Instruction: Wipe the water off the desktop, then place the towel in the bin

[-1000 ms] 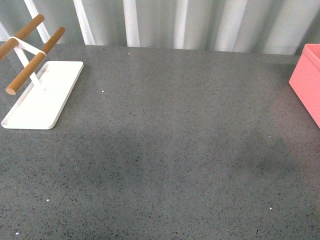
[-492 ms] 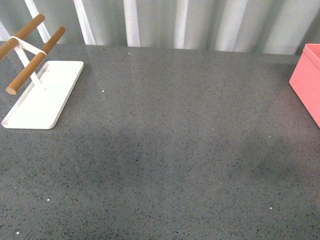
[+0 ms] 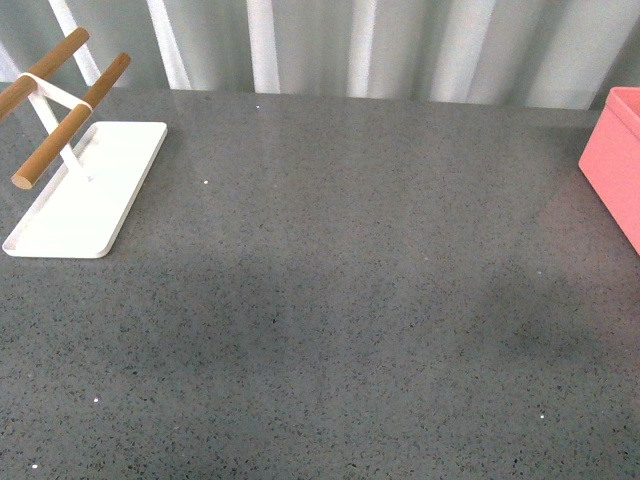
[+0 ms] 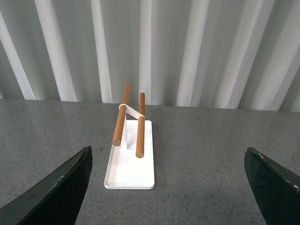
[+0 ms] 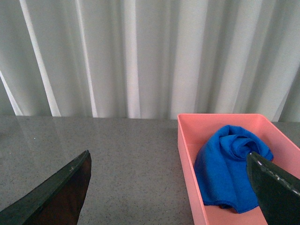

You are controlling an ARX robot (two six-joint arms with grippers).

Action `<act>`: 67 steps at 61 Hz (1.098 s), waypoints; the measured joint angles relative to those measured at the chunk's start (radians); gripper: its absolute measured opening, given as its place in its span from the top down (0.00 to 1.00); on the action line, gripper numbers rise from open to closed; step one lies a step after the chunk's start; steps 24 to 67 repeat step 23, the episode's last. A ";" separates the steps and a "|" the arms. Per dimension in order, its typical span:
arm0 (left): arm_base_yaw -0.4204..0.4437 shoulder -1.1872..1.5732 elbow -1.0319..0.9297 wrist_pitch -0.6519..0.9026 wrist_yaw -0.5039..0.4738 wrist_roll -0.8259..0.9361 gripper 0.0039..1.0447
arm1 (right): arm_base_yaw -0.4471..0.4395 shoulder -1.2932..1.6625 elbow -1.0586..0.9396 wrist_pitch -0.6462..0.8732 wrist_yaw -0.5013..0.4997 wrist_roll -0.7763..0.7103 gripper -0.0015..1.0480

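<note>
I'm looking across the broad grey speckled stone desktop (image 3: 340, 300): the flat white rectangular tray (image 3: 95, 200) sits on it at the far left, with two wooden rods (image 3: 62, 105) raised over the tray's left end on a stand. The salmon-pink rectangular plastic bin (image 3: 615, 160) stands at the far right edge, well apart from the tray. On my right wrist camera, the bunched royal-blue microfibre towel (image 5: 232, 166) lies inside the bin (image 5: 187, 164). Behind the desktop hangs a pleated curtain (image 3: 400, 45).
</note>
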 joint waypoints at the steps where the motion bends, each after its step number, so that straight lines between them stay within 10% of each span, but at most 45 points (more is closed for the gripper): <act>1: 0.000 0.000 0.000 0.000 0.000 0.000 0.06 | 0.000 0.000 0.000 0.000 0.000 0.000 0.07; 67: 0.000 0.000 0.000 0.000 0.000 0.000 0.06 | 0.000 0.000 0.000 0.000 0.000 0.000 0.07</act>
